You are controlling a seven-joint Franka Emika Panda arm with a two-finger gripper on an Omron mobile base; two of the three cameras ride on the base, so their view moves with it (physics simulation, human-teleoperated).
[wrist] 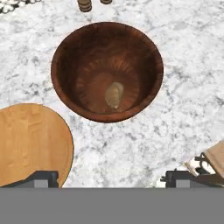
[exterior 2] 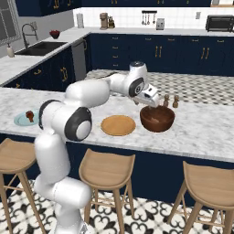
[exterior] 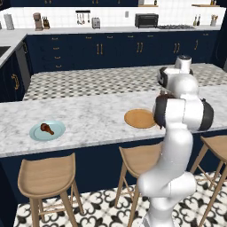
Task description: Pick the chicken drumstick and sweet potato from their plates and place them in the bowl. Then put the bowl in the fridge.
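Down on the light blue round plate (exterior: pixel 47 131) near the worktop's (exterior: pixel 88 119) left end lies the small reddish-brown chicken drumstick (exterior: pixel 46 128), probably light, firm and slick, best pinched across its bulbous end, while the empty, wide-open end effector (wrist: pixel 112 177) hovers over the glossy dark reddish-brown bowl (wrist: pixel 65 83) with the olive-tan sweet potato (wrist: pixel 114 95) in it.

base views flank, hand view overhead

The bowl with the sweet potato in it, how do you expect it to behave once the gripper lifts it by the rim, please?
The bowl looks rigid and thick-walled, so it probably won't flex. Its glossy finish may be slippery for the fingers. The sweet potato lies loose at the bottom and, being rounded, would likely roll if the bowl tilts.
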